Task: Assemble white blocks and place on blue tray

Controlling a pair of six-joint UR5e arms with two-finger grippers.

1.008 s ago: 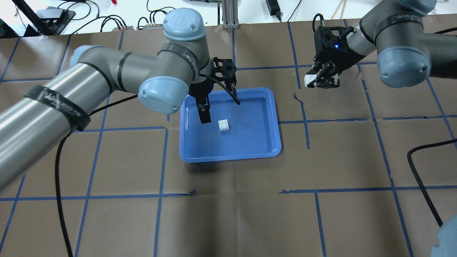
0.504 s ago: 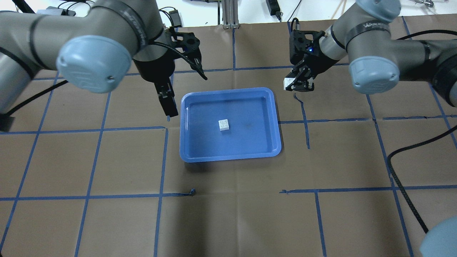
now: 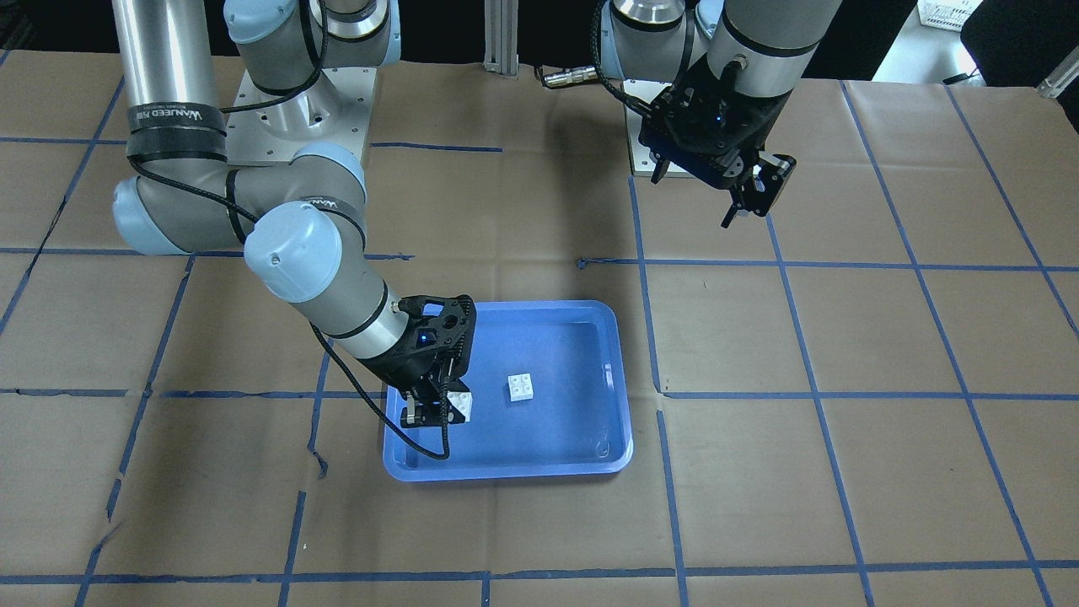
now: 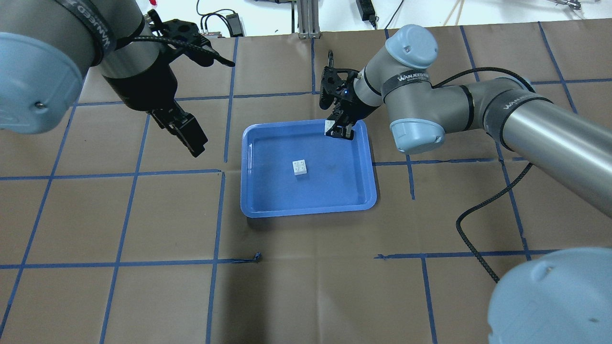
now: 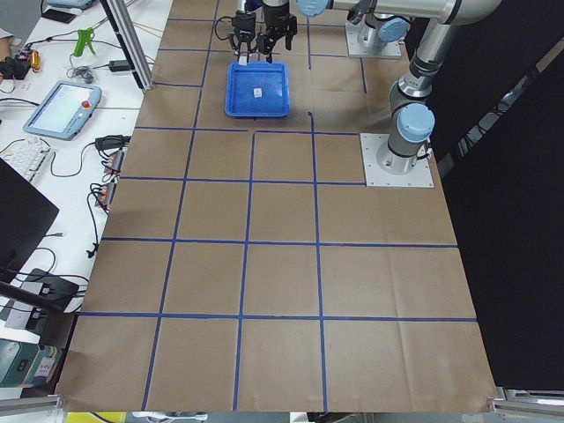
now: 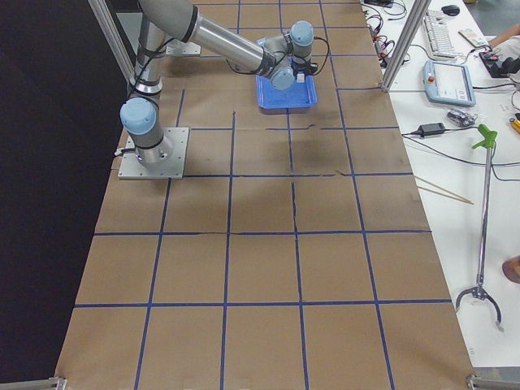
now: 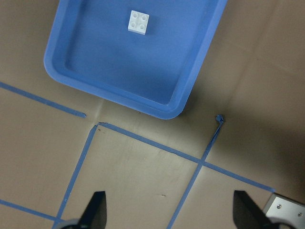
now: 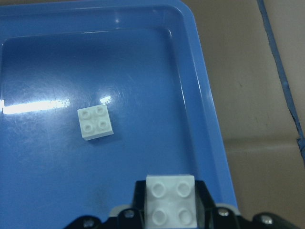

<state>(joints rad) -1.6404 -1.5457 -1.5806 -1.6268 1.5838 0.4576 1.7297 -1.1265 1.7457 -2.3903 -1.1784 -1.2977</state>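
Right fingers (image 4: pixel 340 132) clamped on one white brick (image 8: pixel 170 204) over blue tray (image 4: pixel 334 196) corner. Second brick (image 4: pixel 300 167) mid-tray, studs up. Left fingers (image 7: pixel 97 212) apart over worktop (image 4: pixel 306 286). Bricks likely light, rigid, slick: grip flat sides.

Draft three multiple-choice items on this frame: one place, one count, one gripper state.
1. Where does the loose white block lie?
A. on the blue tray
B. outside the tray
C. atop the other block
2. How many white blocks show?
A. one
B. two
C. three
3. What state is the right gripper in?
A. open, empty
B. shut on a white block
C. open around a block
Answers:
A: it sits studs-up mid-tray.
B: one loose, one held.
B: the right wrist view shows the held white block clamped between its fingers.
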